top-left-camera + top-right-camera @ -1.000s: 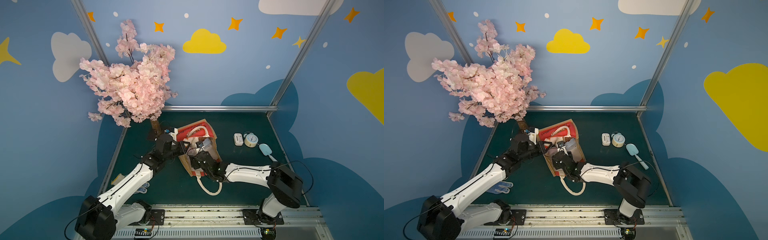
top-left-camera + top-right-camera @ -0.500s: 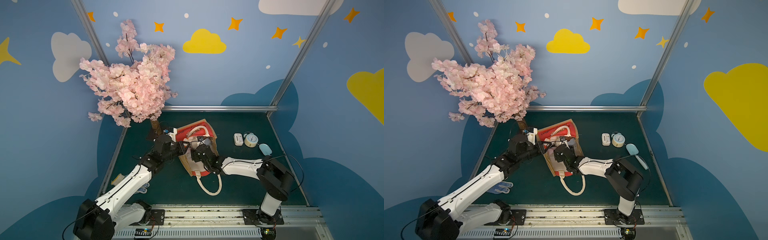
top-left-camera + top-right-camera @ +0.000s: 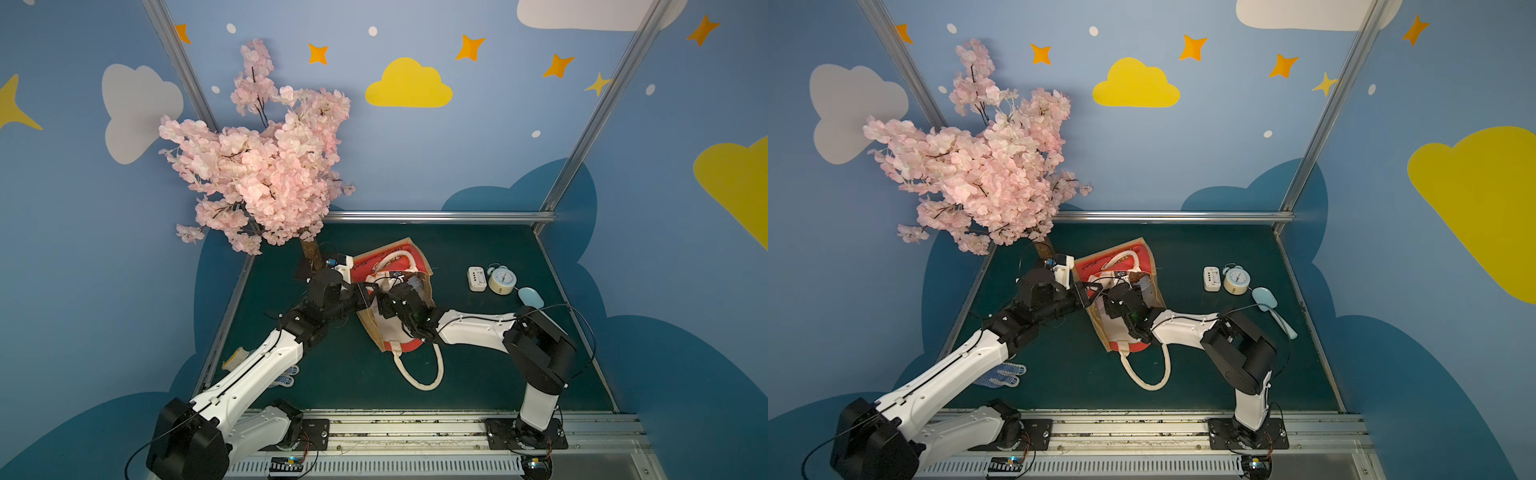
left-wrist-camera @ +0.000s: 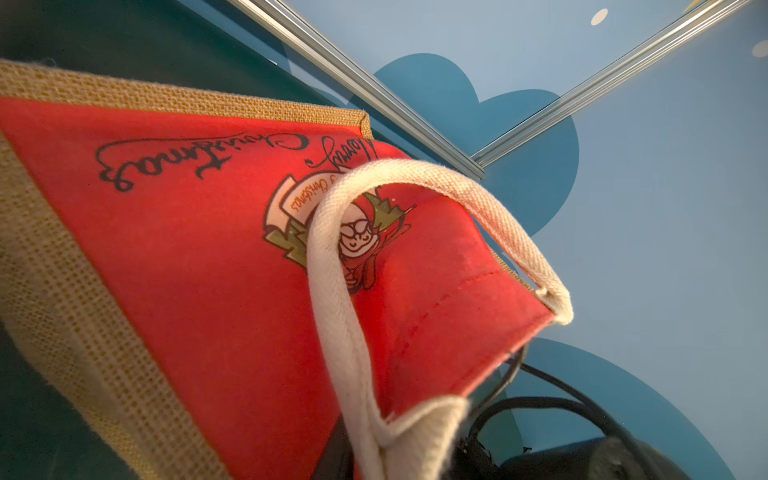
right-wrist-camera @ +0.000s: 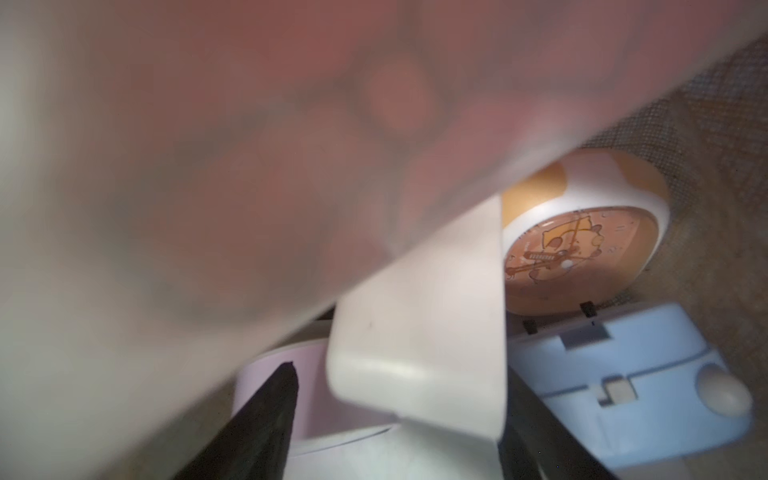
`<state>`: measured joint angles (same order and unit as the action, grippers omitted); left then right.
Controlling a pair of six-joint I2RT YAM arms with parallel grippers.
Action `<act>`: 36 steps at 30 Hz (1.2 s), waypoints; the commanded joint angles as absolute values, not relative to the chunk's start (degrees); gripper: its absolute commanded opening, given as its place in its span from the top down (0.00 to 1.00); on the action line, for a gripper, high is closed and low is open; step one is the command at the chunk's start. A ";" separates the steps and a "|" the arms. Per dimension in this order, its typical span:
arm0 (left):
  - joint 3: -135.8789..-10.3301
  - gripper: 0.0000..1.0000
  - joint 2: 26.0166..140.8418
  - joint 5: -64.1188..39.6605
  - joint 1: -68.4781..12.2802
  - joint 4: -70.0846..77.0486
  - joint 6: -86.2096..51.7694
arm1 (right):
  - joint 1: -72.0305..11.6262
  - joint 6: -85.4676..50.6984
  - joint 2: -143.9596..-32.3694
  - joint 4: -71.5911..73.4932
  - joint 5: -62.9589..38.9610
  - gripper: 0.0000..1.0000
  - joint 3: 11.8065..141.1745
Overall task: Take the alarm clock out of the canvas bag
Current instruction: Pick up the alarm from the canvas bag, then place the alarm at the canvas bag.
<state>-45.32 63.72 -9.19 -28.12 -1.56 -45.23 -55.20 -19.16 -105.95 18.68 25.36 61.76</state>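
The canvas bag [image 4: 187, 257] is tan jute weave round a red panel with black script and a cartoon emblem; its handles [image 4: 330, 291] are cream. The alarm clock [image 5: 582, 249] has an orange, cartoon-printed face in a white rim. The bench [image 3: 478, 374] is dark green, the blossoms [image 3: 257, 174] pale pink.

The dark green table [image 3: 478, 374] [image 3: 1067, 365] carries the bag [image 3: 415, 255] [image 3: 1144, 257] near its middle, with one handle [image 3: 422, 387] looped flat toward the front. Well apart, on the right arm's side, a white box [image 3: 477, 279], a blue clock [image 3: 501, 280] and a blue spoon [image 3: 1264, 299] sit close together in a row. A glove [image 3: 1000, 374] lies by the left edge. A tree trunk [image 3: 311, 249] stands at the back left.
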 commanded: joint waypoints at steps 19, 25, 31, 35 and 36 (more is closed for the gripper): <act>-44.26 0.78 62.72 -8.75 -27.78 -1.56 -45.09 | -52.26 -17.63 -109.04 18.87 21.73 0.46 66.71; -44.10 0.78 62.65 -8.44 -27.83 -1.41 -45.09 | -52.56 -16.61 -105.58 17.37 22.78 0.46 63.27; -43.64 0.78 62.98 -8.26 -27.84 -1.06 -45.35 | -53.77 -15.61 -98.79 17.92 23.93 0.51 57.21; -43.59 0.78 63.43 -8.05 -27.83 -0.71 -45.52 | -55.44 -13.77 -95.47 16.13 23.88 0.51 55.60; -43.68 0.78 63.54 -8.15 -27.79 -0.55 -45.70 | -55.78 -13.71 -94.92 15.56 24.06 0.52 55.19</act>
<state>-44.38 63.33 -8.99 -28.03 -0.67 -45.45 -54.65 -15.27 -97.65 15.70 23.14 55.55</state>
